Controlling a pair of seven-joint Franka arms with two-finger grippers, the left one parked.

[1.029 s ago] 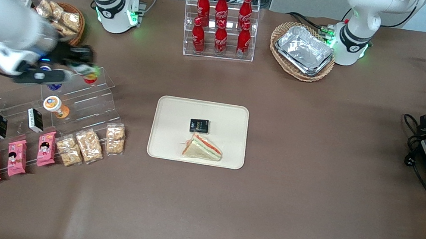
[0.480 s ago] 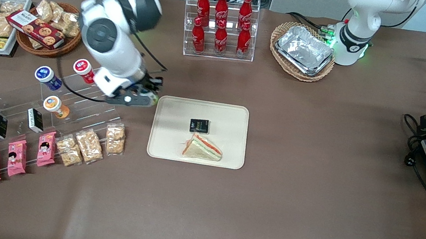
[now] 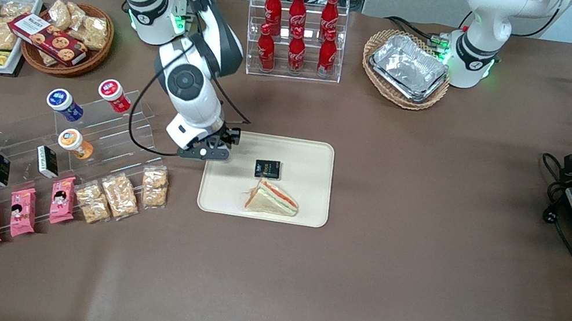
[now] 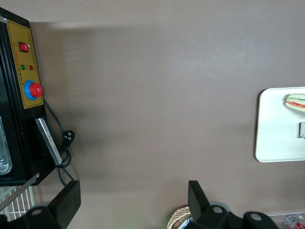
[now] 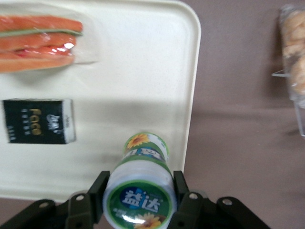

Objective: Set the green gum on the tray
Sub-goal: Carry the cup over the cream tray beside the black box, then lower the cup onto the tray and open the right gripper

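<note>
Right now the cream tray [image 3: 316, 157] carries a wrapped sandwich [image 3: 272, 199] and, just beside it, a small black box [image 3: 267, 169]. Over the tray's edge nearest the working arm's end of the table hangs the gripper [image 5: 139, 191], jaws clenched on the green gum [image 5: 141, 191], held above the tray.

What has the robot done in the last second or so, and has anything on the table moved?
The gripper swung from the clear snack shelf to the tray, carrying the green gum clamped between its fingers; it now hangs over the tray's edge nearest the shelf. The gum is not yet set down. The sandwich and black pack on the tray lie as before, as do the other shelf snacks.
</note>
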